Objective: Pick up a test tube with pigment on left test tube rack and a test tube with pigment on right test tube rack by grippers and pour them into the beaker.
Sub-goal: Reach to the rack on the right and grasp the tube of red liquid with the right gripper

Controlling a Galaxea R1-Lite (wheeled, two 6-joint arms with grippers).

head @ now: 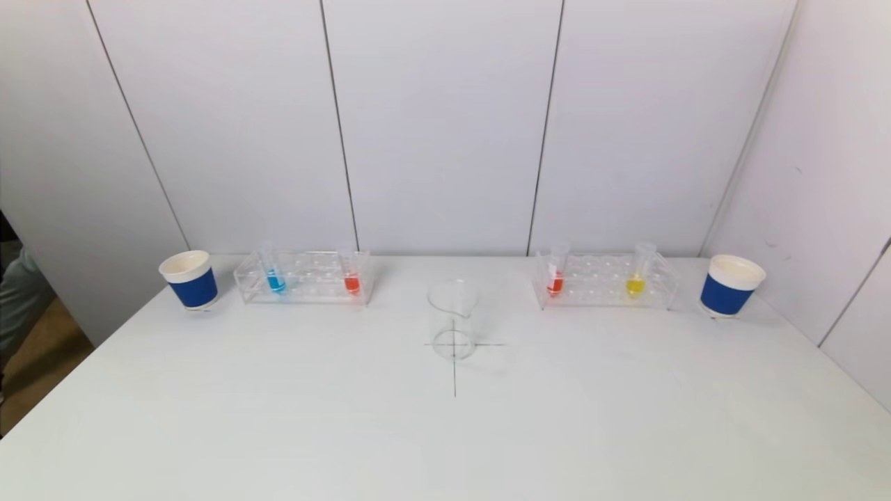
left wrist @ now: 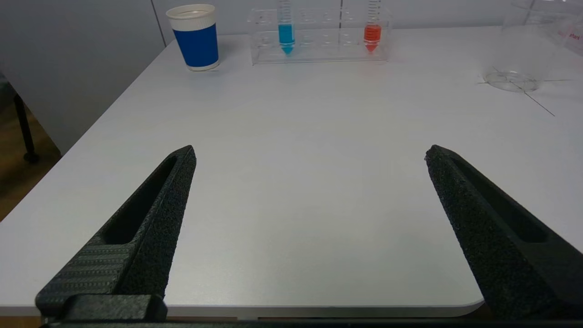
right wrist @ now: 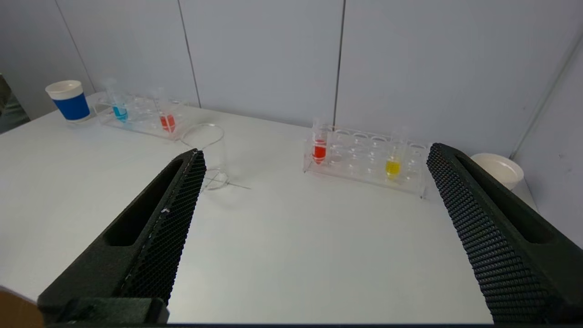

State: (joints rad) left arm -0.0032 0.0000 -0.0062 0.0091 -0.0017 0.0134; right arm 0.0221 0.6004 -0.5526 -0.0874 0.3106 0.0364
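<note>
A clear empty beaker (head: 453, 319) stands on a pencil cross at the table's middle. The left clear rack (head: 304, 278) holds a blue tube (head: 274, 278) and a red tube (head: 351, 280). The right clear rack (head: 604, 282) holds a red tube (head: 555, 280) and a yellow tube (head: 635, 282). Neither gripper shows in the head view. My left gripper (left wrist: 309, 152) is open and empty over the table's near left edge, far from the left rack (left wrist: 319, 36). My right gripper (right wrist: 314, 152) is open and empty near the front edge, facing the right rack (right wrist: 364, 159).
A blue paper cup with a white rim (head: 189, 280) stands left of the left rack, and another (head: 731, 285) right of the right rack. White wall panels close the back and right. The table's left edge (head: 76, 362) drops to the floor.
</note>
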